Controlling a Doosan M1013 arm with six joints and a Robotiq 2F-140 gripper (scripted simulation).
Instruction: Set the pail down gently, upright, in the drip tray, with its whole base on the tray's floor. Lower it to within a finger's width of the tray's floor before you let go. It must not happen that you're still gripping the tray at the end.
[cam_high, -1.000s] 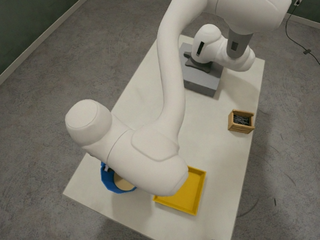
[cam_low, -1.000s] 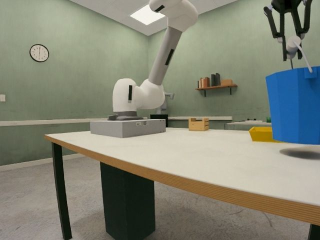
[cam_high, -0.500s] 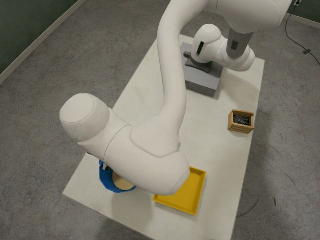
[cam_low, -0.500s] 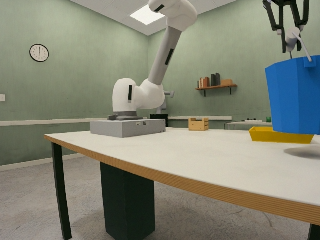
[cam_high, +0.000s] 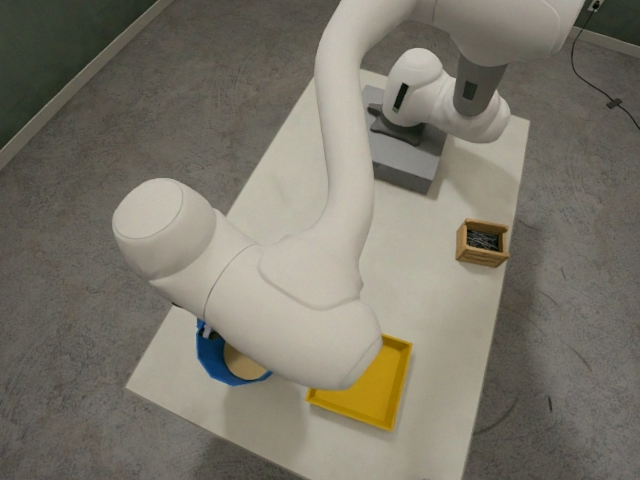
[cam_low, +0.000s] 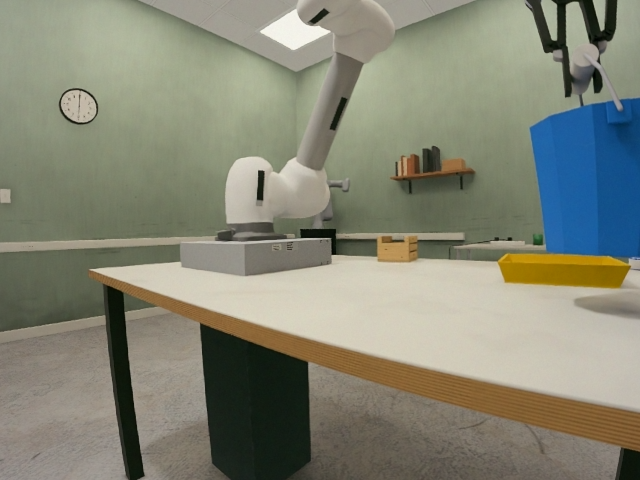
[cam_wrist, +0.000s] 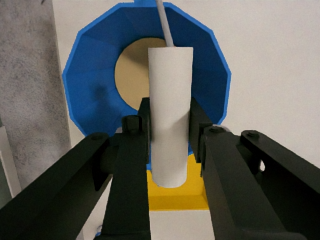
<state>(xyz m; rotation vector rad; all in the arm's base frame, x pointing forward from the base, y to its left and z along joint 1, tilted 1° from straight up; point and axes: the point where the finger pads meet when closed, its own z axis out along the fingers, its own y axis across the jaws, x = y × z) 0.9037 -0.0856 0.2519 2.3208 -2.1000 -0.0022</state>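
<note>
The blue pail (cam_high: 209, 361) (cam_low: 589, 180) (cam_wrist: 95, 95) hangs upright in the air by its wire bail, with its tan inside floor showing from above. My gripper (cam_low: 581, 77) (cam_wrist: 167, 111) is shut on the white handle grip (cam_wrist: 170, 90) (cam_low: 584, 62) of the bail, straight above the pail. The arm hides the gripper in the overhead view. The yellow drip tray (cam_high: 382, 387) (cam_low: 563, 271) (cam_wrist: 175, 197) lies on the table beside the pail, to its right in the overhead view. The pail's base hangs above the table top, outside the tray.
A small wooden box (cam_high: 482, 242) (cam_low: 397, 248) of dark screws stands at the table's far right side. The grey base block (cam_high: 405, 155) (cam_low: 253, 255) of the arm sits at the far end. The table's near edge (cam_high: 170, 408) runs close by the pail.
</note>
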